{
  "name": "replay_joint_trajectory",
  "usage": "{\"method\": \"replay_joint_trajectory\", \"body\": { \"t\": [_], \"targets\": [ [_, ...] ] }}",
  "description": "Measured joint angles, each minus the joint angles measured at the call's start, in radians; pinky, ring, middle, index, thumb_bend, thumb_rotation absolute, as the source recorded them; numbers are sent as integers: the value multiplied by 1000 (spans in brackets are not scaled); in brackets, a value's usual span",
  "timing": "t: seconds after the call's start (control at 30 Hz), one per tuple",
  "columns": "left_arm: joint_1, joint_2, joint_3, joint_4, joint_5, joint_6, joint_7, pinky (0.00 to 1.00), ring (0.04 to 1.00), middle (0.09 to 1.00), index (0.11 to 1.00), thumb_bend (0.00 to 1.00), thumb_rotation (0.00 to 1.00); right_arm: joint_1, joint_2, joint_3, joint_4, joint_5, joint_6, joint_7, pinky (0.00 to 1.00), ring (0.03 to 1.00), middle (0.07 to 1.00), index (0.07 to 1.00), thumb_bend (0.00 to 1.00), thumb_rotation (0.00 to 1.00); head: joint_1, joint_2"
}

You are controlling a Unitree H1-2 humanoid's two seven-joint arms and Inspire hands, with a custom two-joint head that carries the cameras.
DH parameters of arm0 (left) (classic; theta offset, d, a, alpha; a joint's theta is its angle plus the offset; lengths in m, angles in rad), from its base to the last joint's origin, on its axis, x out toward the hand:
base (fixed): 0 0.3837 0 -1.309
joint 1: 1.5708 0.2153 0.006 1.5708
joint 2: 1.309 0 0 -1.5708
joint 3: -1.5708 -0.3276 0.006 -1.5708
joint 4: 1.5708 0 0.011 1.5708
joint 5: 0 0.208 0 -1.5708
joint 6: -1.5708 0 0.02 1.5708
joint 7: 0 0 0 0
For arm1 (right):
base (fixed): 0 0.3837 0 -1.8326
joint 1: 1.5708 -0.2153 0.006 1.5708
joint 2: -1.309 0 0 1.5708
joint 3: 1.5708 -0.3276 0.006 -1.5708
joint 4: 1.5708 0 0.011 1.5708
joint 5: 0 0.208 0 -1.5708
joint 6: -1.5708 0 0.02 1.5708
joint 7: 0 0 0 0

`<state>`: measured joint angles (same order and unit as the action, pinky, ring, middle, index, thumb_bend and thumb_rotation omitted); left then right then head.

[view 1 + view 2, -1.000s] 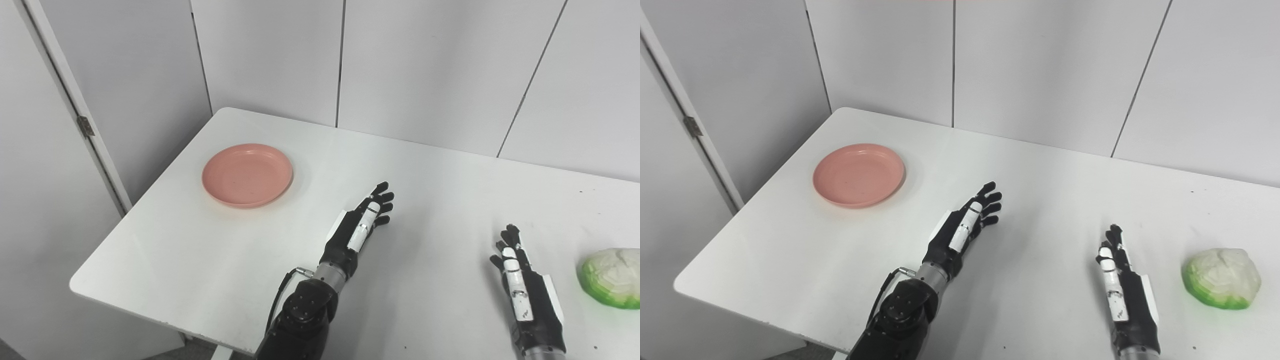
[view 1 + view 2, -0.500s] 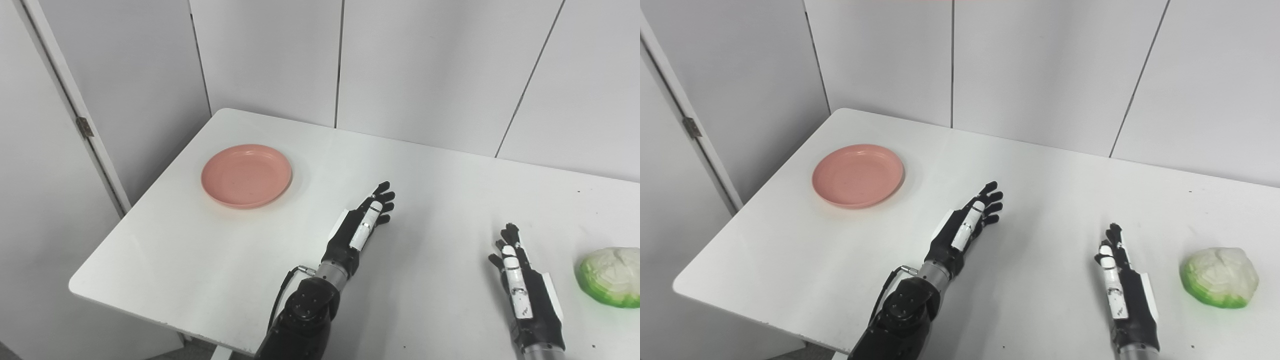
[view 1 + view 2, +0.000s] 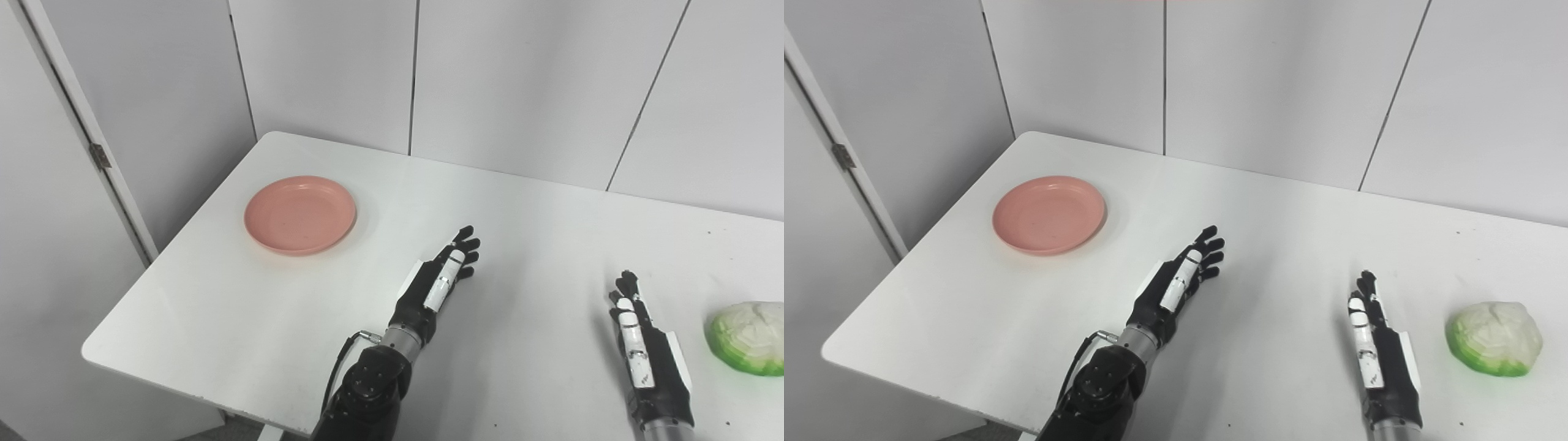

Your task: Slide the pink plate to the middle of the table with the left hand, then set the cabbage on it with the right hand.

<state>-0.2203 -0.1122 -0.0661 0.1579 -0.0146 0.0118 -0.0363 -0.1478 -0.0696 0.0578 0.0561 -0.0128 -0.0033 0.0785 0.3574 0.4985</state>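
Since the earlier frames both hands have hardly moved; the small shift of the whole scene is the camera's own. Plate and cabbage lie as before. The pink plate (image 3: pixel 300 214) sits at the far left of the white table (image 3: pixel 539 220), well apart from the left hand, which hovers near the middle with fingers apart and holds nothing. The cabbage (image 3: pixel 1494 337) rests at the near right, near but clear of the right hand, likewise spread and empty. Judged from this layout, no step of the task is done (the plate is not yet touched): the slide to the middle remains, then the lifting of the cabbage onto the plate.
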Motion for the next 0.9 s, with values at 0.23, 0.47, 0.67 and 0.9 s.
{"method": "replay_joint_trajectory", "body": {
  "t": [0.23, 0.47, 0.67, 0.9],
  "targets": [
    [-33, 14, 28, -142, 0, 56, 0, 940, 907, 922, 910, 454, 1000, 0, 0, 0, -1, -3, 0, -1, 1000, 989, 998, 1000, 110, 1000, 6, 6],
    [-82, 27, 88, -224, -45, 102, 5, 940, 898, 917, 906, 468, 1000, 0, 0, 0, -3, -1, 0, 1, 1000, 993, 1000, 1000, 123, 1000, 14, 11],
    [-116, 63, 133, -281, -55, 134, 28, 904, 897, 913, 899, 466, 1000, 0, 0, 0, -3, 0, 0, 2, 1000, 993, 1000, 1000, 109, 1000, 29, 11],
    [-153, 100, 195, -307, -55, 151, 67, 896, 895, 912, 898, 456, 1000, -1, -1, 0, -1, 1, 0, 2, 1000, 991, 994, 1000, 110, 1000, 43, 12]
  ]
}}
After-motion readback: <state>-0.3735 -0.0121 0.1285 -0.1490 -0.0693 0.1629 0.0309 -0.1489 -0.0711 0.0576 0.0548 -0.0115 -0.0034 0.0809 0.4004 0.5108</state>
